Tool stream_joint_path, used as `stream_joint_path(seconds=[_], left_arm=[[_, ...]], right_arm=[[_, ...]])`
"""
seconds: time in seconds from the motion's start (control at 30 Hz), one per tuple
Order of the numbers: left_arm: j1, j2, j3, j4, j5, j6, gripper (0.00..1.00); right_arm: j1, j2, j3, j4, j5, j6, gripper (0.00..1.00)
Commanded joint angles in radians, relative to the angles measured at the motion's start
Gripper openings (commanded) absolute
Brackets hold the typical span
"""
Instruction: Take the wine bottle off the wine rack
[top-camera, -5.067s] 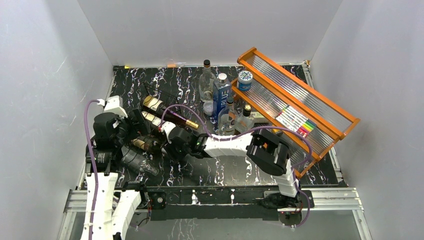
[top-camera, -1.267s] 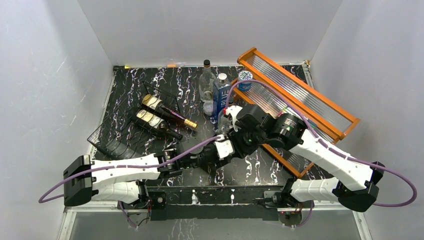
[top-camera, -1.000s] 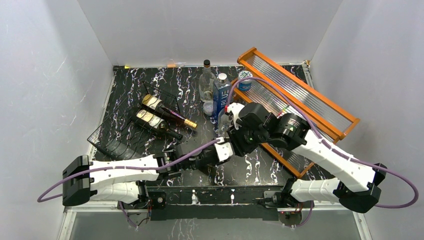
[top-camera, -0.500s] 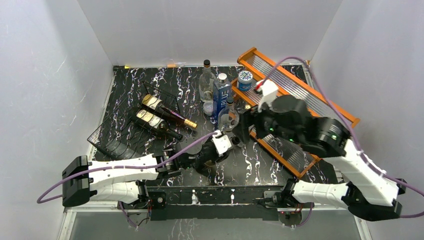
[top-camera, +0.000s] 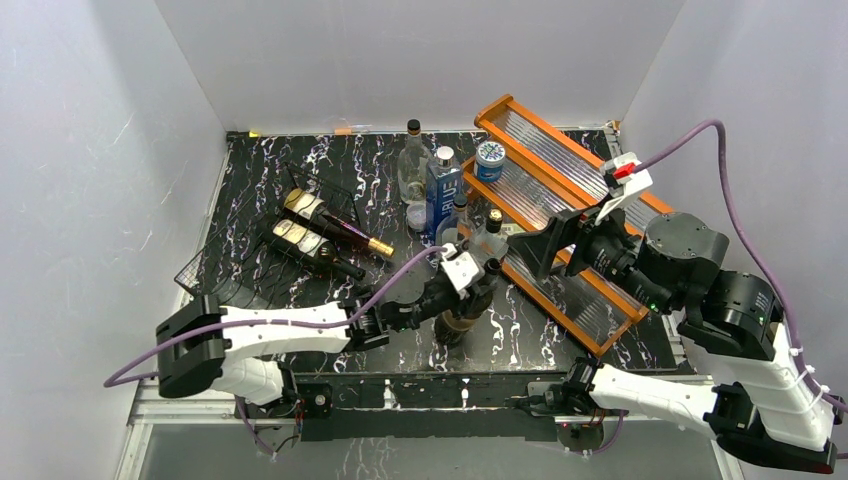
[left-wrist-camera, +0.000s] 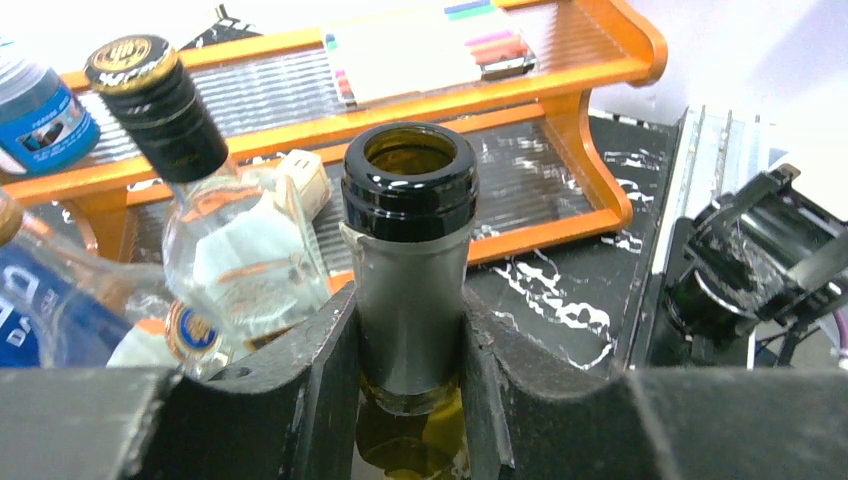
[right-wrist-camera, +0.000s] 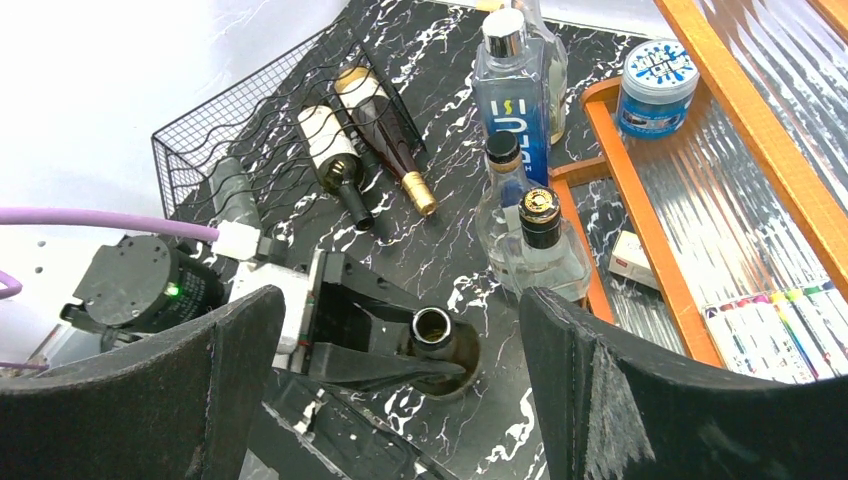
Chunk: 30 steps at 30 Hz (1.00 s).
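My left gripper (left-wrist-camera: 410, 335) clamps the grey-foiled neck of the dark green, open-mouthed wine bottle (left-wrist-camera: 408, 250), still being carried over the white-veined black table (top-camera: 300, 160) apart from the wine rack (top-camera: 225, 280), white walls (top-camera: 400, 60) around; my right gripper (right-wrist-camera: 400, 300) gapes wide.

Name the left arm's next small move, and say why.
Probably set the bottle down, then open the left tool and let go. It is shut on the neck of the wine bottle, which appears to be still on the move over the table, clear of the wine rack. The right tool hangs open, apart from it.
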Motion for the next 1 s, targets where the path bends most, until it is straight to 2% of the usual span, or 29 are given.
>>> stream_joint_path(seconds=[0.0,0.3,0.5,0.73,0.9,0.97], left_arm=[[0.002,0.044,0.107,0.255,-0.015,0.018,0.00],[0.002,0.251,0.255,0.356,0.019,0.028,0.00],[0.012,0.354,0.319,0.448,-0.024,0.039,0.00],[0.024,0.441,0.392,0.476,-0.016,0.062,0.00],[0.026,0.447,0.377,0.478,-0.014,0.047,0.00],[0.027,0.437,0.353,0.480,-0.027,0.039,0.09]], right_arm=[[0.003,-0.020,0.004,0.049,0.025,0.022,0.98],[0.003,-0.056,0.001,0.029,0.031,0.037,0.98],[0.002,-0.068,-0.002,0.025,0.031,0.041,0.98],[0.002,-0.076,-0.015,0.013,0.032,0.048,0.98],[0.002,-0.085,-0.030,0.018,0.031,0.054,0.98],[0.002,-0.088,-0.038,0.022,0.029,0.053,0.98]])
